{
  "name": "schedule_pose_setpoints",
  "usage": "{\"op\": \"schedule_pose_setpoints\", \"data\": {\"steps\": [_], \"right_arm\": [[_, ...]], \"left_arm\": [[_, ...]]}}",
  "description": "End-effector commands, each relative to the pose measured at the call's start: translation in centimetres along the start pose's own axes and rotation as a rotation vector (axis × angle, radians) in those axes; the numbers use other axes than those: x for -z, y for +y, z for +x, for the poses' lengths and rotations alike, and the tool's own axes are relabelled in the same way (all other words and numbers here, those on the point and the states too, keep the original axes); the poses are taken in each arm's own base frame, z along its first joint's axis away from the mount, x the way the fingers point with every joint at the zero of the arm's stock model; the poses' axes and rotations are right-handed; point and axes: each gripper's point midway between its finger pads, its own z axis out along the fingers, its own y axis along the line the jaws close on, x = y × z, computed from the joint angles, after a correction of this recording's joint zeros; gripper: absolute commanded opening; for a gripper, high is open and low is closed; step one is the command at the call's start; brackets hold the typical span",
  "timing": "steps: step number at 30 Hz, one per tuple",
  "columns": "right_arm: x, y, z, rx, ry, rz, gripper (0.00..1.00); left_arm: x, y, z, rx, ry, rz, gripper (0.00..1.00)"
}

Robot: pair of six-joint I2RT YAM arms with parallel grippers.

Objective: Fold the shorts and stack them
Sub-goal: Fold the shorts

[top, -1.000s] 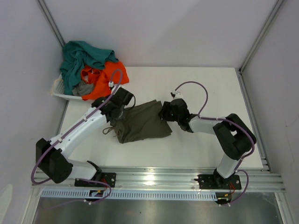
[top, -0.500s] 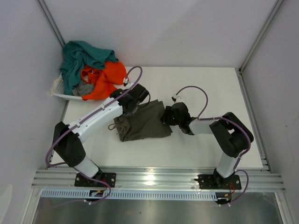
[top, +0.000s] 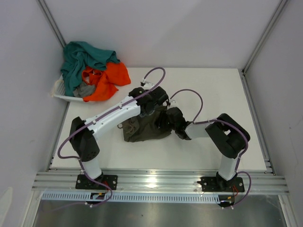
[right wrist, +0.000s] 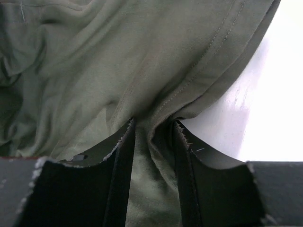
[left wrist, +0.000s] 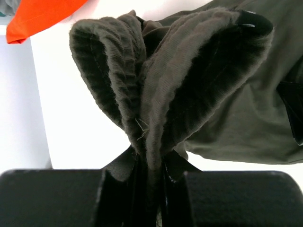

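While the olive shorts (top: 142, 130) lie bunched near the middle of the table (top: 213, 90), between the two arms, no fold reads as finished.

Left claw (left wrist: 151, 172): pressed together on the ribbed waistband. The band is doubled over and stands up out of the fingers.

Right claw (right wrist: 154, 142): fingers part open around a gather of the thin cloth near a stitched hem. Creases run into the gap, but I read this as a loose touch, not a pinch.

In the overhead view both claws sit close together over the middle part of the garment. The cloth below is crumpled rather than flat.

Judgement: first pair in hand, fold in progress, perhaps one edge being carried across. No neat folded shape yet.

Not started: the teal shorts (top: 80, 59), orange shorts (top: 111, 75) and grey shorts (top: 85, 90) are heaped in and over the white basket (top: 57, 90) at the far left corner, well apart from the work area.

No stack is visible on the table.

To do: flatten and complete this fold, set it down as the base, then three more pairs.
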Motion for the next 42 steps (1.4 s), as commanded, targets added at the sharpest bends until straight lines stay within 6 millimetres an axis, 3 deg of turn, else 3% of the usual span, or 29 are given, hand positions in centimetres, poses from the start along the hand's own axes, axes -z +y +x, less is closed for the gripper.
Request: {"op": "schedule_pose_setpoints", "data": {"steps": [1,5,9,14,19,21,23,28,36,42], "right_arm": [[-0.1,-1.9,2.7,-0.001,0.069,0.087,0.40],[0.5,-2.8,2.5,-0.004,0.052,0.129,0.39],[1.2,-4.1,2.0,-0.004,0.020,0.198,0.51],[3.0,-5.8,0.1,0.018,-0.026,0.278,0.52],[4.4,-7.4,-0.5,0.014,-0.051,0.329,0.52],[4.8,-8.1,-0.6,0.007,-0.064,0.347,0.44],[5.1,-8.6,-0.6,0.009,-0.068,0.370,0.27],[5.1,-9.3,-0.2,0.001,-0.054,0.368,0.20],[5.0,-9.9,0.7,-0.110,-0.028,0.261,0.20],[6.2,-11.4,-0.8,-0.197,-0.088,0.253,0.23]], "left_arm": [[0.9,0.2,-1.7,0.011,-0.053,-0.045,0.00],[0.9,-1.3,-1.5,-0.068,-0.049,-0.104,0.00],[1.1,-2.5,-1.9,-0.084,-0.050,-0.140,0.00],[0.7,-3.7,-1.8,-0.109,-0.051,-0.135,0.00],[0.4,-4.5,-2.0,-0.109,-0.057,-0.121,0.00],[0.5,-5.0,-2.3,-0.106,-0.059,-0.103,0.00],[0.3,-5.3,-2.3,-0.112,-0.056,-0.103,0.00],[0.8,-6.3,-2.6,-0.112,-0.070,-0.077,0.00],[2.1,-8.7,-2.7,-0.149,-0.101,-0.077,0.00],[0.9,-10.9,-1.7,-0.165,-0.082,-0.064,0.00]]}}
